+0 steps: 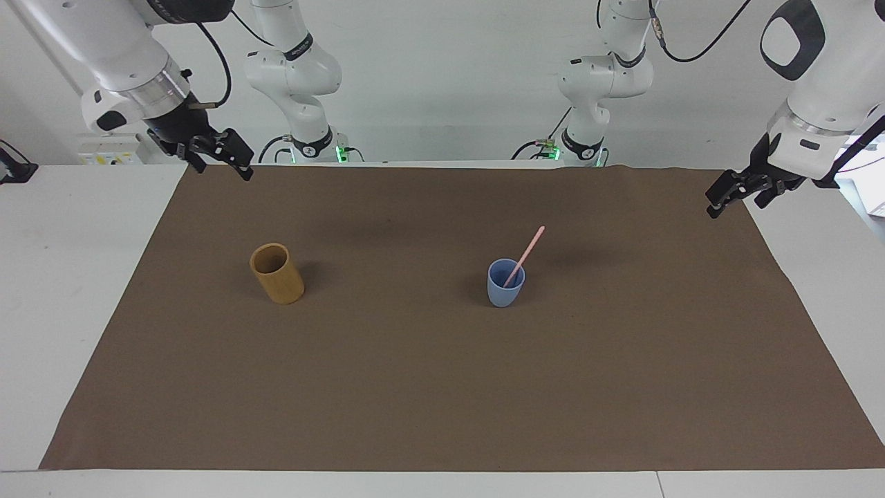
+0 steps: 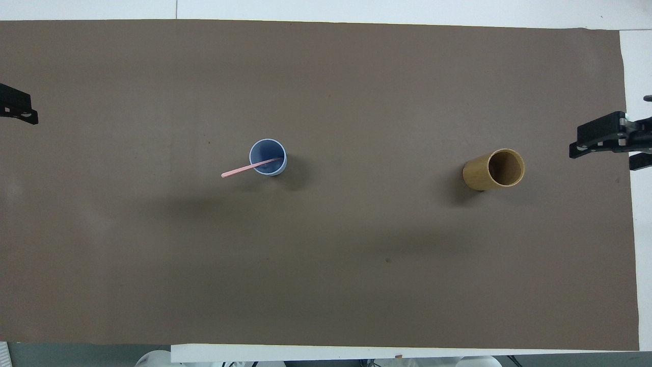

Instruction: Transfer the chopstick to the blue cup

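So the chopstick point(image 1: 524, 255) is sitting in the blue cup point(image 1: 505, 291), bottom end down inside, top end sticking up out of the rim and leaning toward the left arm's end of the table and a bit toward the robots. That slant is its long axis, so anything coming for it would have to line up with the tilt, not come straight down. Looks to me like the transfer itself is done.

The left gripper point(image 1: 734, 194) hangs up in the air over the mat's point(image 1: 442, 387) edge at its own end, fingers spread, nothing in them. The right gripper point(image 1: 216, 152) is up over the mat's corner at the other end, also spread wide and empty.

The cup stands well apart from both, but closer to the left arm's end, so the left gripper has the shorter reach and the stick leans its way too. The tan wooden cup point(image 1: 276, 273) stands upright nearer the right arm's end, empty as far as I can see.
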Robot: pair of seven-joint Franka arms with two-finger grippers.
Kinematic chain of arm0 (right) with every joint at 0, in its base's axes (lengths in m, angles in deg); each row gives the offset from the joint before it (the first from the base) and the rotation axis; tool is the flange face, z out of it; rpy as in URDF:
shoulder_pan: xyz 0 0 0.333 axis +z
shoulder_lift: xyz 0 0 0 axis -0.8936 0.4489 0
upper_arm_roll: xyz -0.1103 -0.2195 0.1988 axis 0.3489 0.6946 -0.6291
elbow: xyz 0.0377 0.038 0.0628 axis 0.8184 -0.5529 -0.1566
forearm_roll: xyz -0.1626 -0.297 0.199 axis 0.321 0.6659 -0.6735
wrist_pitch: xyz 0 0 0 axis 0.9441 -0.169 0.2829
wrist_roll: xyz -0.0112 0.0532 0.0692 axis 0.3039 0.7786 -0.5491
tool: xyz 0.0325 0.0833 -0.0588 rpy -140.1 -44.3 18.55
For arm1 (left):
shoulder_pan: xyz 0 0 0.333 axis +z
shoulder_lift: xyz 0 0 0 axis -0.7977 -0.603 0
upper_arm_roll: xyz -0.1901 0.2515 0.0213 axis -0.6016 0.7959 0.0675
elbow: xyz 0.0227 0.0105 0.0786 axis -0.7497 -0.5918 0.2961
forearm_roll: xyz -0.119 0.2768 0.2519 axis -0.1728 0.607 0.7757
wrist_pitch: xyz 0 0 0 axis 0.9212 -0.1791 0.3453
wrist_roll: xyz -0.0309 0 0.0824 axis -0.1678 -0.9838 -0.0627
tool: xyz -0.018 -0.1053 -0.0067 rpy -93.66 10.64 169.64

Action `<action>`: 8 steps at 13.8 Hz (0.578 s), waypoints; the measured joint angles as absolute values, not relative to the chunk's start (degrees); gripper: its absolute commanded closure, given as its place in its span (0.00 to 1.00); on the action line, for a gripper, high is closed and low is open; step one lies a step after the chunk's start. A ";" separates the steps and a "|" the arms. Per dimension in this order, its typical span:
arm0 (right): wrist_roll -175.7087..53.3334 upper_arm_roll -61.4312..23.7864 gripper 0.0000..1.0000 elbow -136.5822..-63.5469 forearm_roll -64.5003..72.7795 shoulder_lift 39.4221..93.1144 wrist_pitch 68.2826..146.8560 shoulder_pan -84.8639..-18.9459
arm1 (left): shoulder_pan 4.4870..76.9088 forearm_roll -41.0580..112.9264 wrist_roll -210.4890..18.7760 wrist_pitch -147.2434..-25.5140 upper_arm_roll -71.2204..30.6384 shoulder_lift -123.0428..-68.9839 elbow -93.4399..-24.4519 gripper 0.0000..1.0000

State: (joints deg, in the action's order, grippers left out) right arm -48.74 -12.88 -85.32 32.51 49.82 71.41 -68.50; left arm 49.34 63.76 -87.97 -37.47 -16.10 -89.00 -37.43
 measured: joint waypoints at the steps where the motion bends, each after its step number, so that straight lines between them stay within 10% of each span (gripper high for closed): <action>1: -50.86 -12.15 0.00 -85.25 33.29 50.36 71.55 -68.47 | 49.34 63.75 -87.97 -37.47 -16.10 -89.00 -37.43 0.00; 8: -52.63 -11.44 0.00 -81.30 36.72 53.10 72.39 -68.34 | 49.34 63.76 -87.97 -37.47 -16.10 -89.00 -37.43 0.00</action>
State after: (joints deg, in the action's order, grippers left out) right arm -52.63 -11.44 -81.30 36.72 53.10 72.39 -68.34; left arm 49.34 63.76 -87.97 -37.47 -16.10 -89.00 -37.43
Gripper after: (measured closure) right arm 0.000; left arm 0.000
